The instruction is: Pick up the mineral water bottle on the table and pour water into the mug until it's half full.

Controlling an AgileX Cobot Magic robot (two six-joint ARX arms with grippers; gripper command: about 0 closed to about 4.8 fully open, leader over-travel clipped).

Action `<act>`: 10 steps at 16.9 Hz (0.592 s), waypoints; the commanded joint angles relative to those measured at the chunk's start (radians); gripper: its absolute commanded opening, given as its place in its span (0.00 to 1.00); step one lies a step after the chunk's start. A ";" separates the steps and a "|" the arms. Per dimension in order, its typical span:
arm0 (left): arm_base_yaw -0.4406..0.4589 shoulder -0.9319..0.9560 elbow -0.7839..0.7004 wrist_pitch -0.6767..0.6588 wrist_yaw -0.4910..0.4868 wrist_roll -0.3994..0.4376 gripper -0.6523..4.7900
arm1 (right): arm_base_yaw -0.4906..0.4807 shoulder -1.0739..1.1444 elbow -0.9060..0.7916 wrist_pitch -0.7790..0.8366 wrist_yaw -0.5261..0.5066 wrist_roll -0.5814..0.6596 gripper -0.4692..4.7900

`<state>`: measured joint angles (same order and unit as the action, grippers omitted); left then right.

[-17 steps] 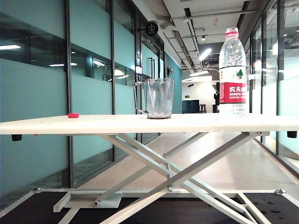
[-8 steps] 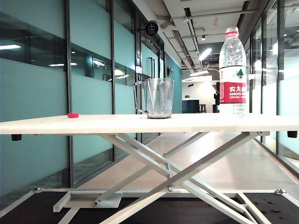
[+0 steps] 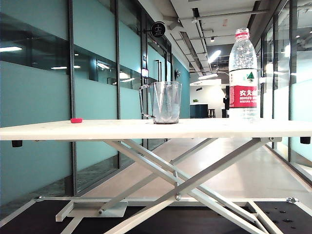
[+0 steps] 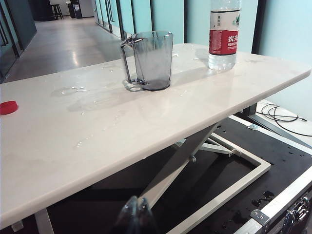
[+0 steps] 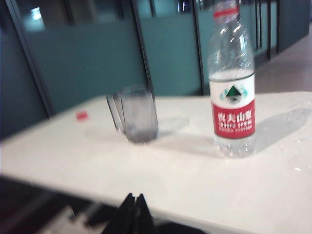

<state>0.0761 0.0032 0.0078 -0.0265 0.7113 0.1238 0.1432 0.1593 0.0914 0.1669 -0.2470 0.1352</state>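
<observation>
Clear bottle [image 3: 243, 73] unmoved, shut end effectors [image 4: 134, 217] [image 5: 132, 214] off-table

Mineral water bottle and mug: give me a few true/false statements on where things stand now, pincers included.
1. The mineral water bottle stands upright on the table with its cap off. True.
2. The mug is half full. False: it looks empty.
3. The right pincer holds the bottle. False: it is shut on nothing, short of the table edge.
4. A small red cap lies apart from the mug. True.
5. The left pincer is over the mug. False: it sits low, before the table's near edge.
</observation>
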 commanded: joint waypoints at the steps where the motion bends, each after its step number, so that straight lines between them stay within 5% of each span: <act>1: 0.000 0.000 0.002 0.006 -0.001 0.007 0.11 | 0.005 0.211 0.097 0.085 0.015 -0.138 0.17; 4: 0.000 0.000 0.002 0.005 0.000 0.007 0.11 | 0.002 0.549 0.188 0.348 0.043 -0.205 0.70; 7: 0.000 0.000 0.002 0.005 0.000 0.007 0.11 | -0.025 0.819 0.238 0.570 0.046 -0.243 0.95; 10: 0.000 0.000 0.002 0.005 0.000 0.007 0.11 | -0.079 1.158 0.328 0.837 0.044 -0.241 1.00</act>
<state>0.0753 0.0032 0.0078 -0.0269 0.7105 0.1242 0.0711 1.2610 0.3824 0.9031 -0.2020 -0.1040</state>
